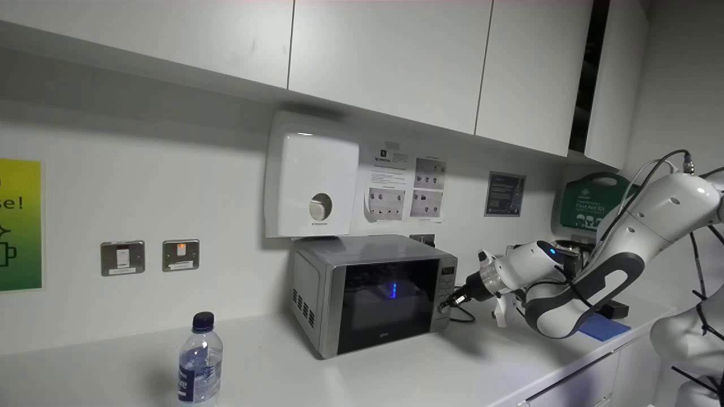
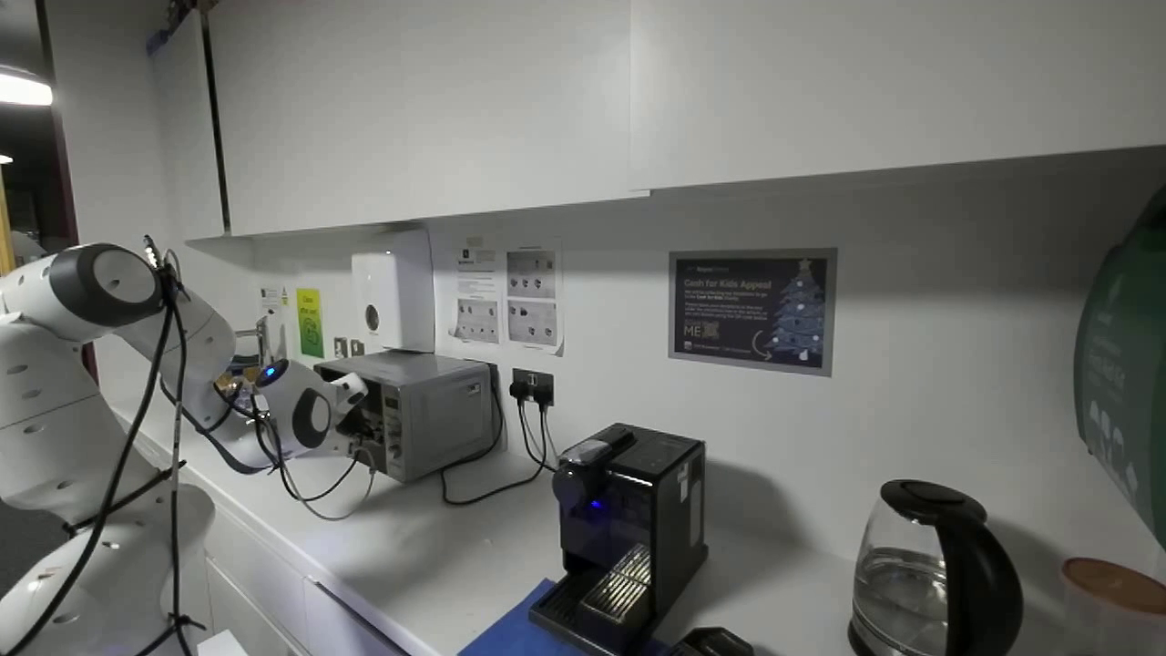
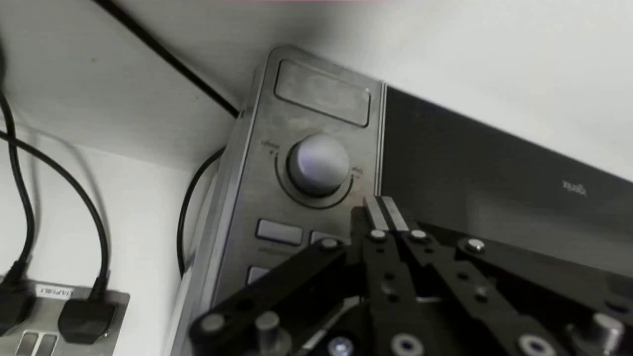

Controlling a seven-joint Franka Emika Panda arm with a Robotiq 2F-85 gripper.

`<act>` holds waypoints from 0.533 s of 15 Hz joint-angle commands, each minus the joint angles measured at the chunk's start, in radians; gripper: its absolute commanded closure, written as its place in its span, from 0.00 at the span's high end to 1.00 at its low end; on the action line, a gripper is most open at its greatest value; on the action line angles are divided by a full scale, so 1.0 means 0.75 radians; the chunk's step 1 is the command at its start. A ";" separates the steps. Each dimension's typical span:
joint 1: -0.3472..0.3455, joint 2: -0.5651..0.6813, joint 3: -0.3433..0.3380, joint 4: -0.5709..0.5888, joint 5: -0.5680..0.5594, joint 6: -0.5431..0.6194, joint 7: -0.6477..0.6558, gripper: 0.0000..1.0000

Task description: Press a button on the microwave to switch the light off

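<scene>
Close before the wrist camera, the Robotiq gripper (image 3: 386, 212) has its two fingers (image 3: 375, 212) together, side by side, their tips overlapping the seam between control strip (image 3: 277, 207) and dark glass door (image 3: 494, 173) of the silver-grey microwave (image 1: 367, 305). The round knob (image 3: 319, 163) sits just beside them in that view; whether they touch the strip, I cannot tell. Flat buttons (image 3: 279, 232) show next to the gripper, some of them partly hidden. In both exterior views the microwave stands on the white worktop (image 1: 266, 362), with the Panda arm (image 1: 659, 232) reaching to its control side, and in an exterior view a blue glow (image 1: 393, 290) shows in the glass door. Well apart on the same worktop stand a plastic water bottle (image 1: 201, 362), a black coffee machine (image 2: 674, 492) and a glass kettle (image 2: 897, 583). Behind, on the wall (image 1: 215, 169), a double socket (image 2: 532, 376) holds black plugs (image 3: 88, 320), and a paper-towel dispenser (image 1: 314, 175) hangs above the microwave. White cupboards (image 1: 390, 62) run overhead.
</scene>
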 commanded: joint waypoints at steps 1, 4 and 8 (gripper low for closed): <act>0.232 0.158 -0.166 0.043 -0.011 -0.180 -0.011 0.00; 0.501 0.172 -0.326 0.075 0.061 -0.338 -0.005 0.00; 0.873 0.128 -0.560 0.127 0.234 -0.579 0.011 0.00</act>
